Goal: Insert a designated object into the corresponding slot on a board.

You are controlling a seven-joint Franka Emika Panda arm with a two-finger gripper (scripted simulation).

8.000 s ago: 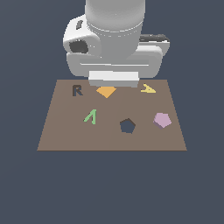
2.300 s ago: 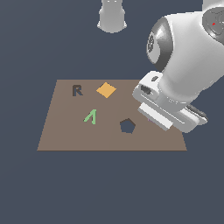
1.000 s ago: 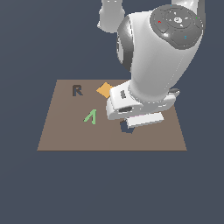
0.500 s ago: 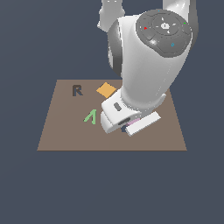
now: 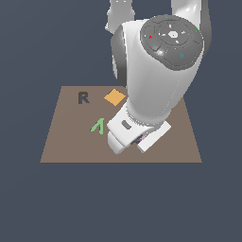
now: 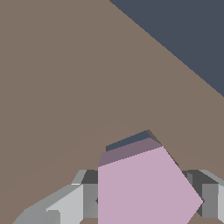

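Exterior view, from its left: a dark R cut-out (image 5: 83, 98), a green piece (image 5: 98, 126) and an orange diamond (image 5: 114, 97) lie on the brown board (image 5: 56, 142), with the arm's bulk covering the middle. Wrist view: the hand (image 6: 144, 199) grips the pink pentagon (image 6: 144, 188) just over the board, a sliver of the navy slot (image 6: 127, 141) showing at its edge.

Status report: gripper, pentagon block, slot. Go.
Gripper shut on the pink pentagon block. Block low over the board, dark slot showing just beyond its edge, not seated yet. Nothing seen blocking the slot.
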